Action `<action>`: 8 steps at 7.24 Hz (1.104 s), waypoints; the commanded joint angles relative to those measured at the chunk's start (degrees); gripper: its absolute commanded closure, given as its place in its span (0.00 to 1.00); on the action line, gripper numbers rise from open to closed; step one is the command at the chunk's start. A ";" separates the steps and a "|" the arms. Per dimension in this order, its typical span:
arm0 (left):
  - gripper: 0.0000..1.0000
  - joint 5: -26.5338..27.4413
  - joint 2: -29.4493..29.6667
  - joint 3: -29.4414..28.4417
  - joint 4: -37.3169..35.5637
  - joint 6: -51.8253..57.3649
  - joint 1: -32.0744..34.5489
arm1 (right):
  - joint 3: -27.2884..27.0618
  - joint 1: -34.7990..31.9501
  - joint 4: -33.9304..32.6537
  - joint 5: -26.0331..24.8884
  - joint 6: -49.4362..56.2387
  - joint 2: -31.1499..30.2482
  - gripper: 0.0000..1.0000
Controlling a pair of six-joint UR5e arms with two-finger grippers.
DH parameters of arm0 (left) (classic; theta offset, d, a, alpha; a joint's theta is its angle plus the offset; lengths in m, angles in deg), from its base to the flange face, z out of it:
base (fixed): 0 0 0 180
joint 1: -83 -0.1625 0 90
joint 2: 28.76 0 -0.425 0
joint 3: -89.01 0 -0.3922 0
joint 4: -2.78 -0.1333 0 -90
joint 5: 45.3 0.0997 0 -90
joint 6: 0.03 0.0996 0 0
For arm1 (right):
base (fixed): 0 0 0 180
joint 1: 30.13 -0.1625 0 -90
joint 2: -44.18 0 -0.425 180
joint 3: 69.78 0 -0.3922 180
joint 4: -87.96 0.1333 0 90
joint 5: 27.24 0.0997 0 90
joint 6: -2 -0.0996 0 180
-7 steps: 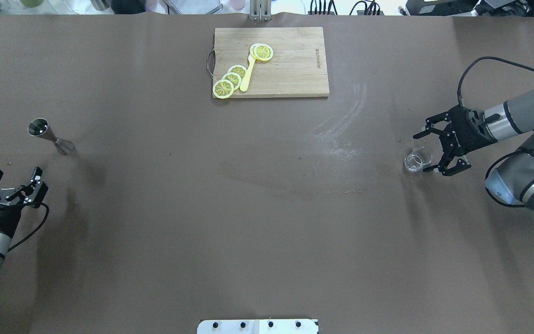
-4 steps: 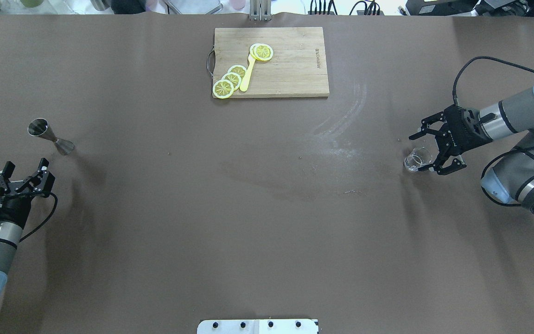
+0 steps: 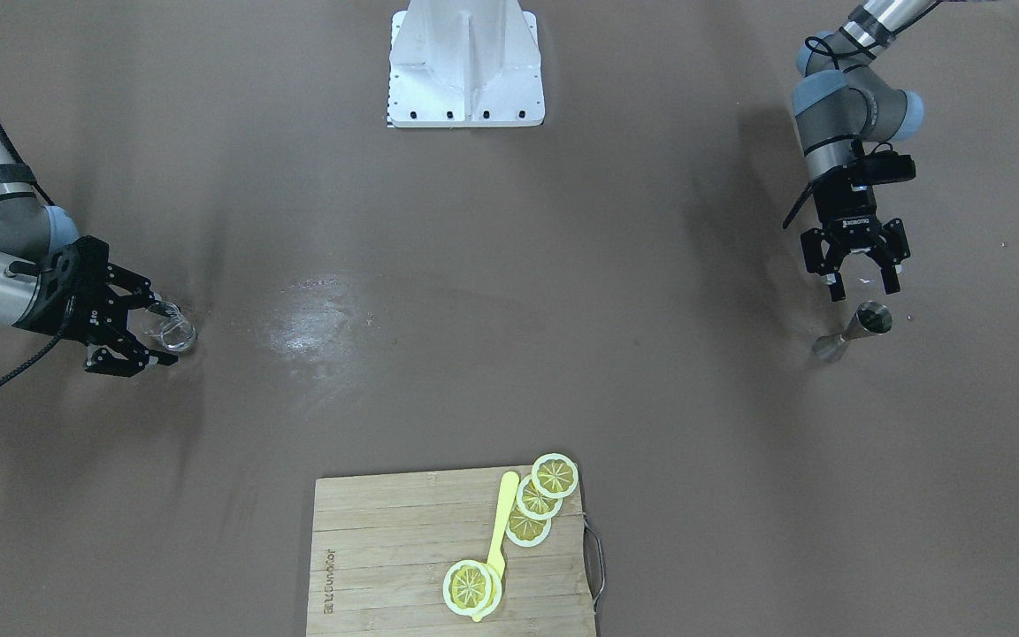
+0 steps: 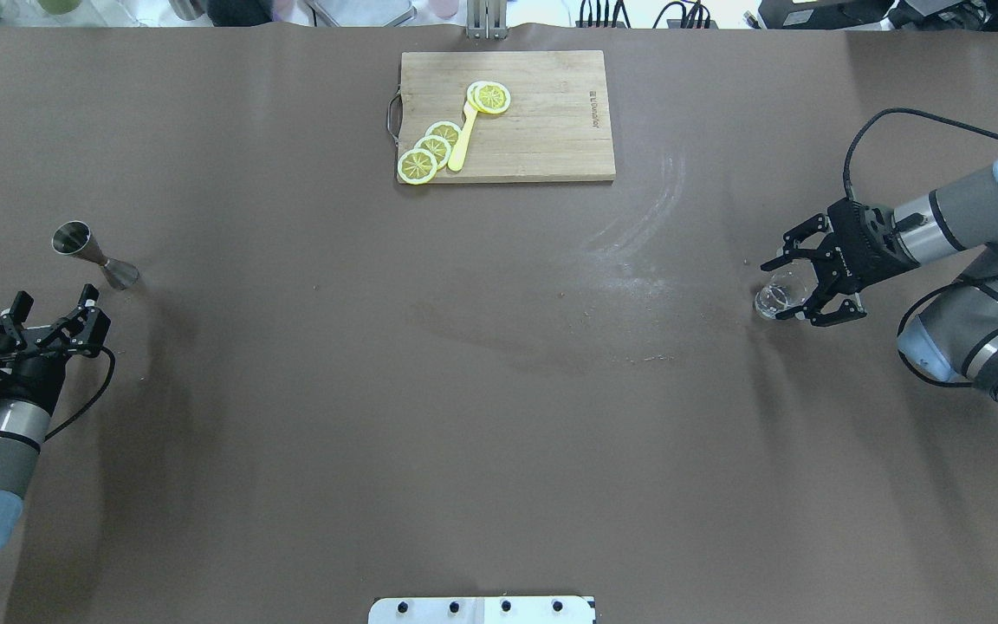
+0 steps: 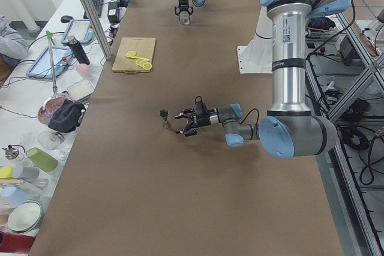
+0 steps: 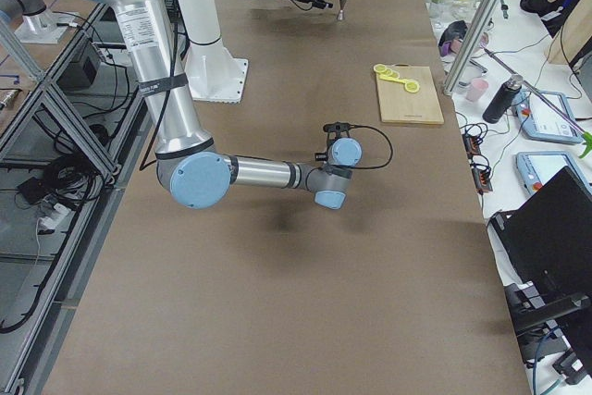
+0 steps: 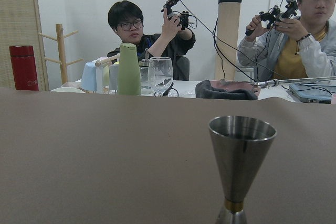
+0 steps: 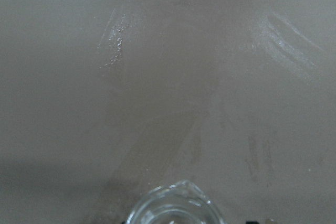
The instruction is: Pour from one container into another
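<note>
Brown table cover (image 4: 499,416), scuffed, shiny in patches. Nearest the robot, at the left end: left gripper (image 4: 55,303) spread wide and empty, just short of the steel jigger (image 4: 92,254), which stands upright. Jigger looks stiff, light, narrow-waisted and probably tippy; best pinched on the upper cone. Right end: right gripper (image 4: 778,293) spread, fingers either side of a small clear glass (image 4: 772,303), not visibly clamped. Glass likely light, slick, brittle; grip mid-wall, gently. Far edge: cutting board (image 4: 551,130) with lemon slices (image 4: 430,152).
</note>
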 commanded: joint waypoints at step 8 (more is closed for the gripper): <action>0.16 -0.96 9.36 -5.79 -6.98 1.43 6.64 | -2.78 -12.73 -3.96 7.62 0.16 0.63 1.00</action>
